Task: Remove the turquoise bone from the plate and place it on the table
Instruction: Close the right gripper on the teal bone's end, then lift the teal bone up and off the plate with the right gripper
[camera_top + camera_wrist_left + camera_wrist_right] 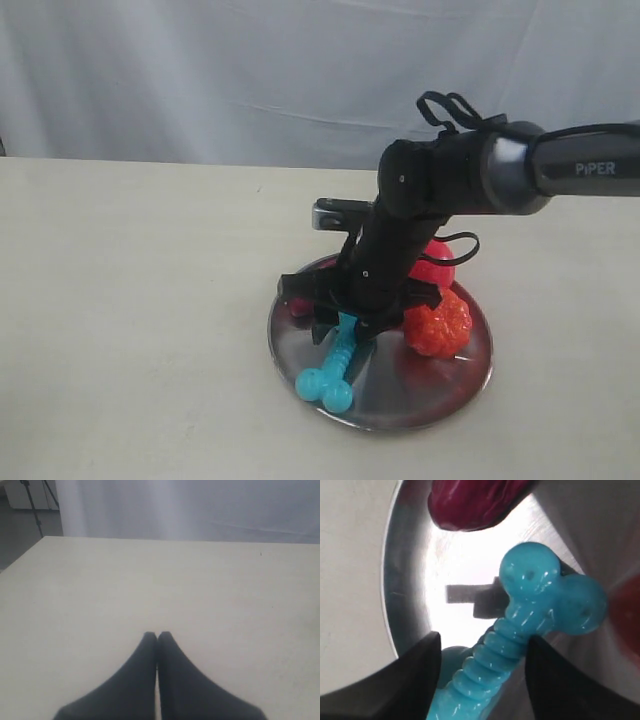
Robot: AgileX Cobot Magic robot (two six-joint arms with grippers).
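The turquoise bone (pixel 335 365) lies on the steel plate (pixel 440 400), one knobbed end pointing to the plate's front rim. My right gripper (pixel 345 335) reaches down over its far half. In the right wrist view the ribbed shaft of the bone (pixel 540 605) runs slantwise between the two dark fingers of the right gripper (pixel 482 640), which stands open astride it; the plate (pixel 410 580) shines underneath. My left gripper (pixel 157 635) is shut with nothing in it, above the bare table (pixel 100 590), and it does not show in the exterior view.
On the plate behind the bone sit an orange bumpy toy (pixel 438 325), a red toy (pixel 435 265) and a dark purple toy (pixel 470 500), close to my right fingers. The cream table (pixel 130 300) spreads to the left and front. A white curtain hangs behind.
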